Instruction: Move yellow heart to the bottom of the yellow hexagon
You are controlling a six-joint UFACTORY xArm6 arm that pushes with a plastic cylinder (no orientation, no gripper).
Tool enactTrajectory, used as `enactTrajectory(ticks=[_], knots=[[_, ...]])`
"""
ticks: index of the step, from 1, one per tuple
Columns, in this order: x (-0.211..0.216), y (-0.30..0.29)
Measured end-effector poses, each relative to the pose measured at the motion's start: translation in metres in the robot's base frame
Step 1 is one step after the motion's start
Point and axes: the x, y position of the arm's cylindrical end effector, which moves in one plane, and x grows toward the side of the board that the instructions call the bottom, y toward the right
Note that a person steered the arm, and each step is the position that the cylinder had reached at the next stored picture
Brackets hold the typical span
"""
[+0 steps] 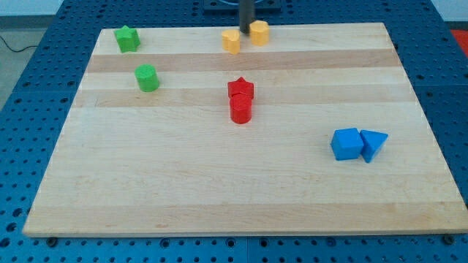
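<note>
Tip: my tip (246, 30) sits at the view's top edge of the wooden board (219, 183); as a bare rod it has no jaws and grips nothing.
Yellow heart: you'll find the yellow heart (231, 42) just beside the tip, to its lower left.
Yellow hexagon: the yellow hexagon (259, 33) is just right of the tip, close to the heart.
Red blocks: the red star (240, 90) and red cylinder (240, 109) touch, well below the tip.
Green blocks: the green star (126, 39) and green cylinder (147, 77) are far to the tip's left.
Blue blocks: the blue cube (346, 144) and blue triangle (373, 144) lie far to its lower right.

Robotics lab bench, wooden board (241, 183) on blue perforated mounting table (44, 58), cable (14, 45) at edge
</note>
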Motion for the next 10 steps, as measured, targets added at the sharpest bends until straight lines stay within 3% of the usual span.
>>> enactTrajectory(ticks=[2,3,5,7,9,10], knots=[[0.05,0.035],[0.054,0.035],[0.02,0.019],[0.02,-0.073],[0.132,-0.133],[0.111,-0.145]])
